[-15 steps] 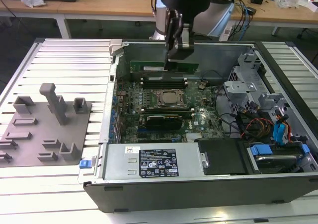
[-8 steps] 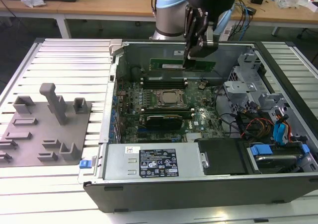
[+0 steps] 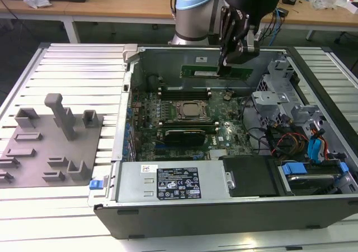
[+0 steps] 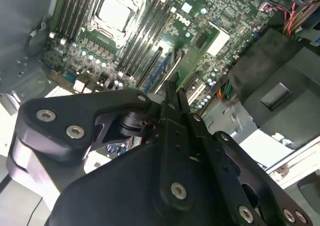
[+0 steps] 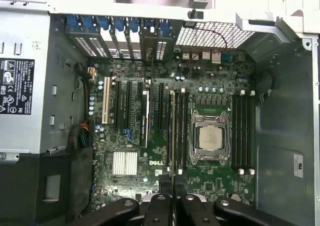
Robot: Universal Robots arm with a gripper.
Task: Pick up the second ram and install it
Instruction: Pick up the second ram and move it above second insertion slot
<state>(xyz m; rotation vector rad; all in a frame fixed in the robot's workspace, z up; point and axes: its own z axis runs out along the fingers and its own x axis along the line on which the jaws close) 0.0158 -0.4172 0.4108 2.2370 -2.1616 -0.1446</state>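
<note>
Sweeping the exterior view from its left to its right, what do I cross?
Grey fixture plate → CPU socket → pincer → blue-tabbed drive. The second ram in the pincer spans socket and pincer, so it is left unranked.

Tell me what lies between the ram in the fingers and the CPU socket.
In the exterior view, a bank of black memory slots lies between the second ram, held by the gripper, and the CPU socket.
</note>
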